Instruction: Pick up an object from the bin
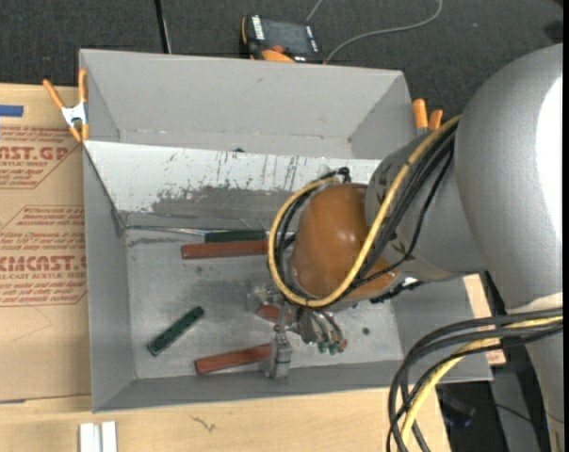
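Though its opening cannot be told, the tool (281,354) touches the right end of the lower red-brown bar (230,362).

1. I logged the bin (237,92) as grey sheet metal, matt. Its back wall was scratched and streaked dark, and its floor was scuffed.
2. Lower red-brown bar (230,362) looked smooth with a dull sheen. I couldn't tell wood from plastic.
3. Upper red-brown bar (219,250) had the same finish.
4. Dark green bar (175,331) read as matt and plastic-like.
5. Orange cover (330,238) on the wrist was glossy and smooth.
6. Arm casing (511,186) was smooth pale grey with a satin finish.
7. Cables (284,224) looked rubbery, with a slight sheen.
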